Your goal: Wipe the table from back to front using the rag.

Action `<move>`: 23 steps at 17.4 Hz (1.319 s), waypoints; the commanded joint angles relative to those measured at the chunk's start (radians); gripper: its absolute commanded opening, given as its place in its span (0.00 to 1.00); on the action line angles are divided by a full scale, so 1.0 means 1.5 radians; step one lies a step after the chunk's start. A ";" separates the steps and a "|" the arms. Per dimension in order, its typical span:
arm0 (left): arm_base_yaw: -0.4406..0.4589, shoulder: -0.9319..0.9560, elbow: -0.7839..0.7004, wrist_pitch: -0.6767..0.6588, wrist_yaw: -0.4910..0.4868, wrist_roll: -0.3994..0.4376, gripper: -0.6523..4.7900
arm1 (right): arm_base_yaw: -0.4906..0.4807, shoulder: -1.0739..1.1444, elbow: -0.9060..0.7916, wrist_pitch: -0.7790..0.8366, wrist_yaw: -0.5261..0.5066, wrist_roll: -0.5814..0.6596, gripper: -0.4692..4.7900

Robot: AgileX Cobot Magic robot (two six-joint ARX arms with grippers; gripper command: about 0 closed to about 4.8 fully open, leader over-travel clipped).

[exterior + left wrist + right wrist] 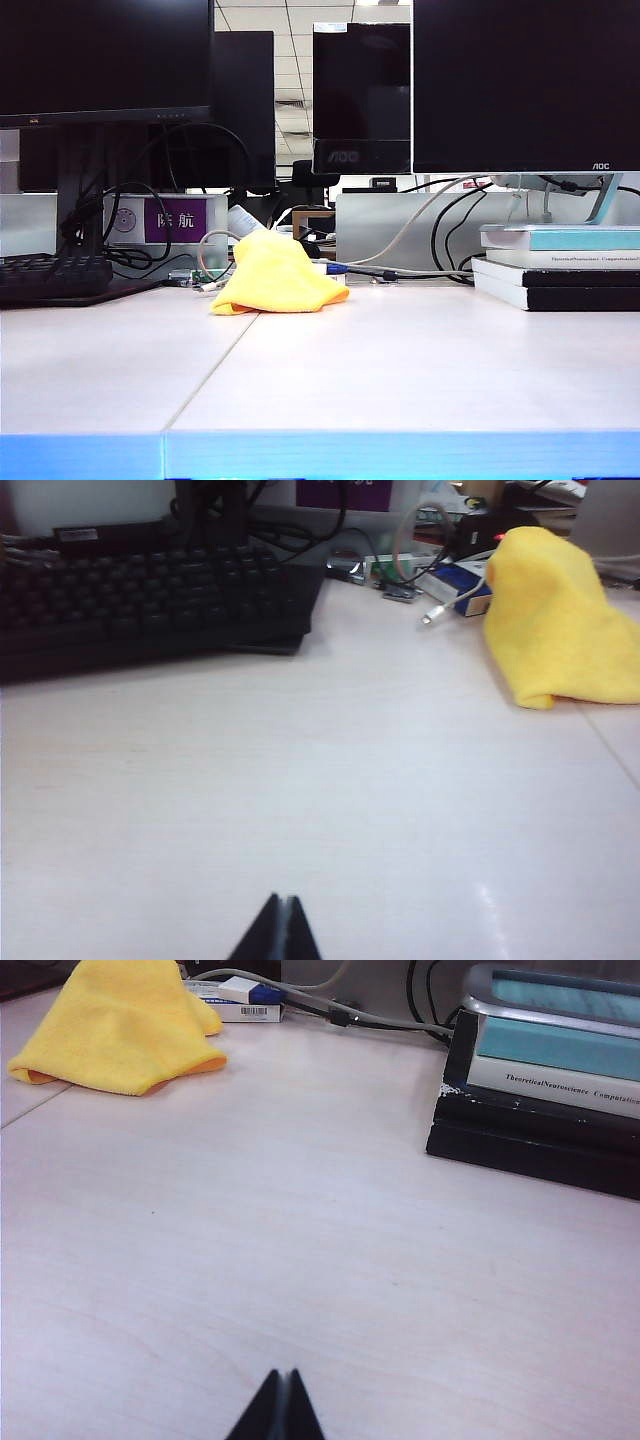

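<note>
Right now the yellow rag (276, 275) lies bunched in a heap toward the far side of the table (400, 370), near its middle, just in front of the cables. Both tools are clenched and hold nothing: the left gripper (281, 930) hovers over bare tabletop near the black keyboard (140, 600), the right gripper (281, 1405) near the stacked books (550, 1090), one spine reading "Theoretical Neuroscience". Far monitors (525, 85) carry "AOC" logos; a purple sign (176, 219) shows Chinese characters.
</note>
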 commanded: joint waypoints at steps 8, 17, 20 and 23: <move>0.001 0.000 -0.002 -0.012 0.006 -0.004 0.12 | -0.097 -0.001 -0.018 0.051 0.023 0.002 0.09; 0.001 0.000 -0.002 -0.012 0.006 -0.004 0.12 | -0.254 -0.001 -0.018 0.043 -0.019 0.069 0.09; 0.001 0.000 -0.002 -0.012 0.006 -0.004 0.12 | -0.254 -0.001 -0.018 0.043 -0.018 0.069 0.09; 0.001 0.000 -0.002 -0.012 0.006 -0.004 0.12 | -0.254 -0.001 -0.018 0.043 -0.017 0.069 0.09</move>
